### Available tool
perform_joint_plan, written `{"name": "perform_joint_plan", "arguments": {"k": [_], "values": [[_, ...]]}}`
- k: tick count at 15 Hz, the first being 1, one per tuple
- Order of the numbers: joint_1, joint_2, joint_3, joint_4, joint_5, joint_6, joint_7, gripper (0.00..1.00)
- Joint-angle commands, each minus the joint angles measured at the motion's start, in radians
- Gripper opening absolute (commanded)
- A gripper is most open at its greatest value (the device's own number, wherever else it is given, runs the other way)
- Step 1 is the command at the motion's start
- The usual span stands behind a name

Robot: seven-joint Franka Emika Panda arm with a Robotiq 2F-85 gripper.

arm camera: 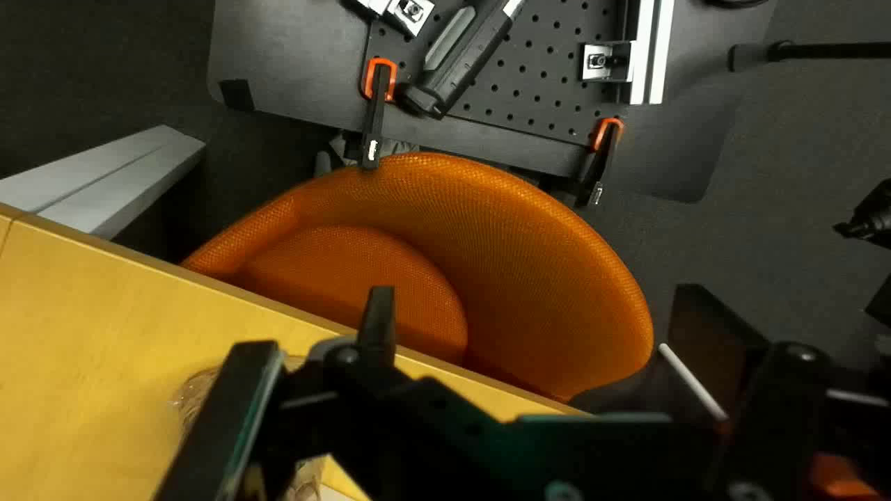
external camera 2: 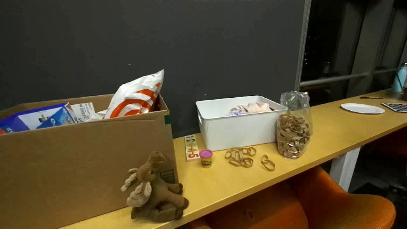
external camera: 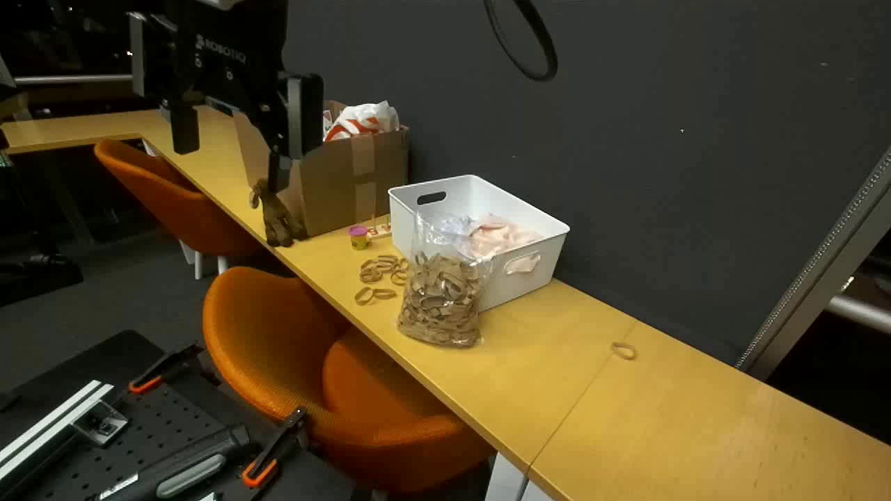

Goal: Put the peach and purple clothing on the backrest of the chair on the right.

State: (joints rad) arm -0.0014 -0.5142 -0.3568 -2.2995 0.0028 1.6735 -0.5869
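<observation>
Clothing point(external camera: 500, 235) of soft peach fabric lies in a white rectangular plastic bin point(external camera: 548, 257) at the centre of the frame in an exterior view, a fold showing at the handle slot. A clear plastic bag of brown loops point(external camera: 442, 306) stands before it. Over at the upper left hangs the black two-fingered gripper point(external camera: 232, 156), its fingers spread apart. An orange mesh bucket chair point(external camera: 261, 334) sits at the lower left of centre, partly under the yellow wooden table point(external camera: 557, 334), with another orange chair point(external camera: 202, 216) beyond it.

In an exterior view I see a large brown cardboard box point(external camera 2: 70, 171) at the left, a brown plush moose point(external camera 2: 157, 198) in front of it, and, right of centre, the clothing inside the bin, pale purple beside the peach.

In the wrist view, the dark fingers rise from the bottom with a wide gap between them, the nearer chair's curved shell filling the middle. A black board with round holes point(arm camera: 529, 76) lies at the top.
</observation>
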Motion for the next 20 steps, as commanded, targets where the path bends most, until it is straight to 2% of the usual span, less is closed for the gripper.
{"name": "perform_joint_plan", "arguments": {"k": [1,7,17,20], "values": [[-0.031,0.006,0.025,0.003,0.012,-0.002,-0.012,1.0],[-0.031,0.006,0.025,0.003,0.012,-0.002,-0.012,1.0],[-0.012,0.203,0.071,0.213,-0.023,0.049,-0.147,1.0],[-0.009,0.266,0.113,0.266,-0.044,0.133,-0.18,1.0]]}}
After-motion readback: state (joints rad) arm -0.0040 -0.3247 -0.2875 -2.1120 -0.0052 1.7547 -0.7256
